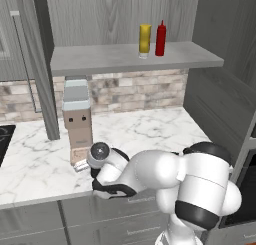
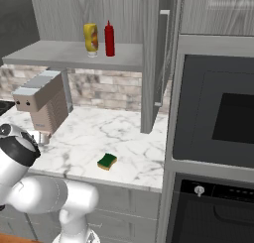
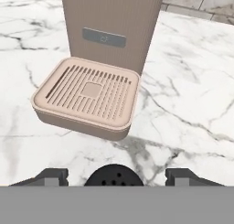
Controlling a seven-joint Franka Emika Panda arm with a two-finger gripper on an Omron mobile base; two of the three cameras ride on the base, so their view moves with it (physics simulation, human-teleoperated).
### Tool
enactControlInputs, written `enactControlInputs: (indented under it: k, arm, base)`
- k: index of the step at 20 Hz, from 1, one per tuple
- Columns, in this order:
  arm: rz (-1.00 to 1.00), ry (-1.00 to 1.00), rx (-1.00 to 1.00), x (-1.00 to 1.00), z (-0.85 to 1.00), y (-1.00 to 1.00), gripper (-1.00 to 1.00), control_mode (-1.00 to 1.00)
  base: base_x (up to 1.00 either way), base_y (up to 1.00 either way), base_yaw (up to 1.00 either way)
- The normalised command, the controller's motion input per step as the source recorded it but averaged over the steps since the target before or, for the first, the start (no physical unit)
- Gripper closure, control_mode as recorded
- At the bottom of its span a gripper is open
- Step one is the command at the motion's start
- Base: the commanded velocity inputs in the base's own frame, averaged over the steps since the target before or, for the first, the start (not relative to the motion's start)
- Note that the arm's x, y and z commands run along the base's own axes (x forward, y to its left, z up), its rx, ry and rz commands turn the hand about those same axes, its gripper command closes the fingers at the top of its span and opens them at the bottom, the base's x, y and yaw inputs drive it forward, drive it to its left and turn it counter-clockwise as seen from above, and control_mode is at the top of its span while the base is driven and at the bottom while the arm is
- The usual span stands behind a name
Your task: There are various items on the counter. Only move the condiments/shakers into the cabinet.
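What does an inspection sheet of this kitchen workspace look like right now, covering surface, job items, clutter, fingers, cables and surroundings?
Surface: white marble counter, no spills seen.
Job's things: yellow bottle and red bottle stand upright side by side on the cabinet shelf; black shaker sits on the counter in front of the appliance's drip tray.
Clutter: beige-and-grey appliance on the counter; green-and-yellow sponge near the counter's front edge.
Grippers: gripper low over the counter, fingers on either side of the shaker, apart from it.
Cables: nothing seen.
Surroundings: brick backsplash; built-in oven beside the counter.
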Motion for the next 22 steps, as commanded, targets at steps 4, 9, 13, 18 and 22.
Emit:
enactControlInputs:
  k: [4, 9, 13, 18, 22]
  arm:
    - [0.00, 0.00, 0.00, 0.00, 0.00, 0.00, 1.00, -1.00]
    - [0.00, -0.10, -0.02, -0.26, 0.38, 0.00, 1.00, -1.00]
    - [-0.04, -0.05, -0.01, -0.38, 0.97, -0.15, 1.00, -1.00]
    - [-0.05, -0.01, 0.00, -0.35, 1.00, -0.30, 1.00, -1.00]
    - [-0.05, 0.00, -0.05, -0.34, 1.00, -0.51, 1.00, -1.00]
  base:
    - [0.00, 0.00, 0.00]
    - [0.00, 0.00, 0.00]
    - [0.00, 0.00, 0.00]
    - [0.00, 0.00, 0.00]
    - [0.00, 0.00, 0.00]
